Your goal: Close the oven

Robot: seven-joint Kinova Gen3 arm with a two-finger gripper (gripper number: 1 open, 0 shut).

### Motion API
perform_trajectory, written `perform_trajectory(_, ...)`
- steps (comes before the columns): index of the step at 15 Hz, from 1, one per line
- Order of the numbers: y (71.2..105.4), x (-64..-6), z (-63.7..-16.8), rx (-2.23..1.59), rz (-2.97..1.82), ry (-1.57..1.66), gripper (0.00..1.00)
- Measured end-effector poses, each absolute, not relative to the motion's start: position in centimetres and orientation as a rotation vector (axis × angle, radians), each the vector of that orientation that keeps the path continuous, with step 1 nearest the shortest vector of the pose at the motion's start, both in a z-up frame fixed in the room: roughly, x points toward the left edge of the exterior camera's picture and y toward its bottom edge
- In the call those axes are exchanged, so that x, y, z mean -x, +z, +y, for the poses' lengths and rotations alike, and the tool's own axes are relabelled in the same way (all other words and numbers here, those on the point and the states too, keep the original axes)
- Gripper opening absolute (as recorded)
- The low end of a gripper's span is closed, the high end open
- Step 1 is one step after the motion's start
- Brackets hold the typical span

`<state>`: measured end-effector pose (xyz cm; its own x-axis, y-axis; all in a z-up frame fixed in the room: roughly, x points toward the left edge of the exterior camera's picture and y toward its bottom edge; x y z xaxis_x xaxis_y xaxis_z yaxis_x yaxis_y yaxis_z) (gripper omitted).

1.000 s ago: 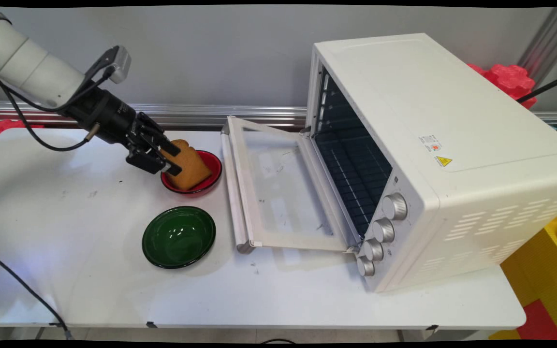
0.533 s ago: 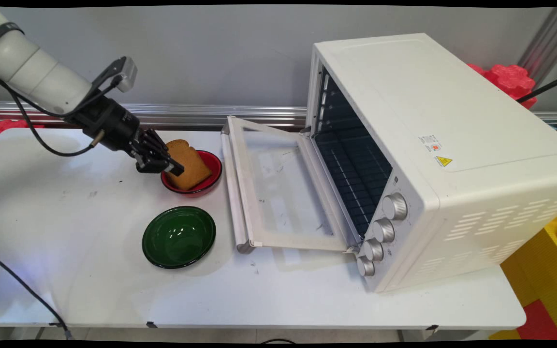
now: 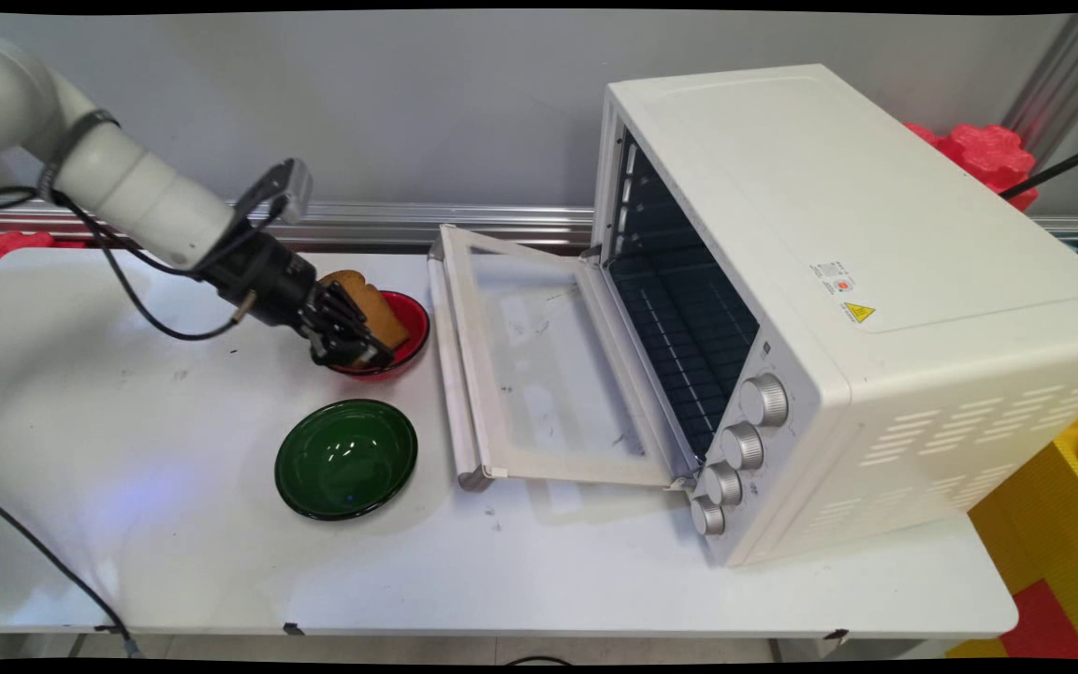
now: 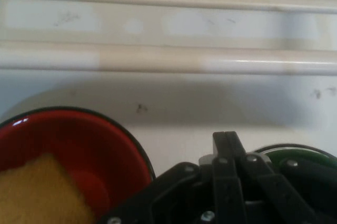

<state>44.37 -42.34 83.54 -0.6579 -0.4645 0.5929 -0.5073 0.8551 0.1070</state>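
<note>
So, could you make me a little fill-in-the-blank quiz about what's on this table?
1. The slice of toast lies in the ____ bowl.
2. The green bowl holds ____.
3. The oven's door is ____.
4. The claw is nearest the ____ bowl.

Missing words: red; nothing; open; red

A big white table (image 3: 174, 562) fills most of the room we can see. It has little dark marks on it. Behind it stands a plain gray wall (image 3: 408, 103). A shiny silver rail (image 3: 361, 223) runs along the bottom of the wall. Red bumpy blocks (image 3: 983, 150) sit in the back right corner. Yellow and red blocks (image 3: 1063, 524) are at the right, past the table's edge.
</note>
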Motion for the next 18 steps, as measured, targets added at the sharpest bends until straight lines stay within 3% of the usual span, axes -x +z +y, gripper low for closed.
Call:
perform_trajectory(10, 77.5, -41.8, -44.9, -0.658, -2.367, 0.086, 0.0)
perform_trajectory(18, 77.1, -40.2, -46.3, -0.626, -2.298, 0.11, 0.0)
